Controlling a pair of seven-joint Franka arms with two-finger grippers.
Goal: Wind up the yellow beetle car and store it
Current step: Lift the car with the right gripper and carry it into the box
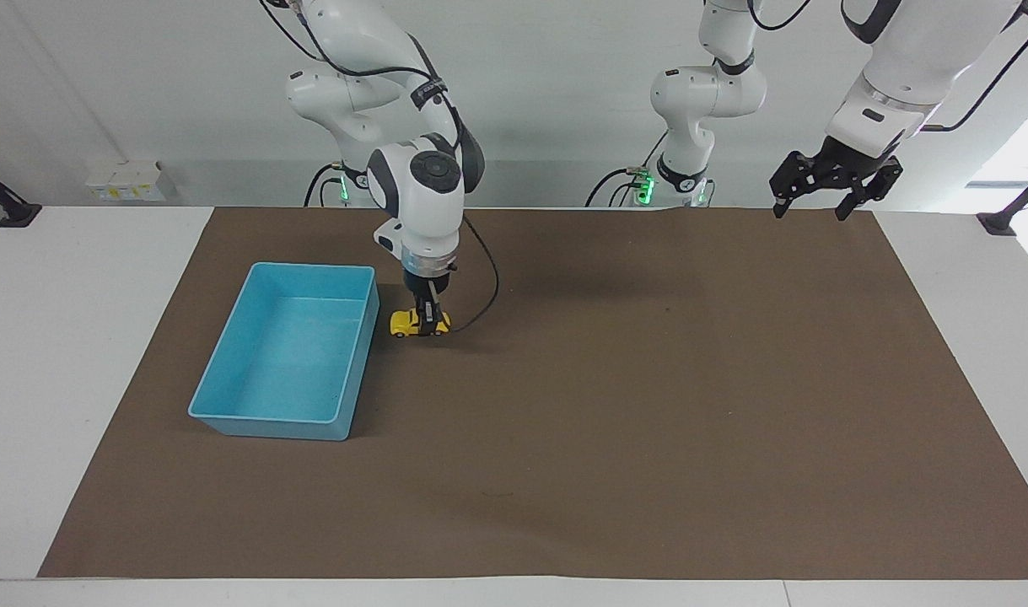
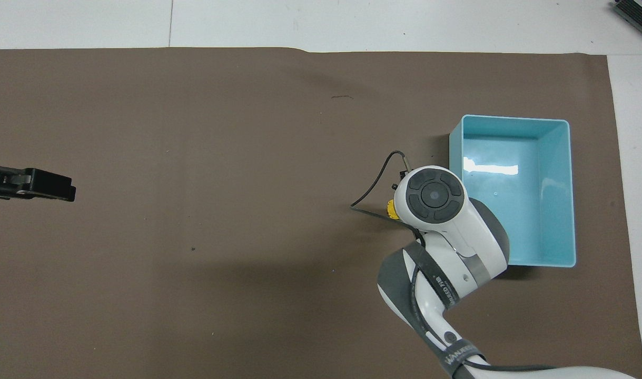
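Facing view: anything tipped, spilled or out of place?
Nothing stands out. The yellow beetle car hangs upright above the brown mat, beside the light blue bin, with the right gripper shut on it. The bin is upright. The left gripper waits, raised and open.
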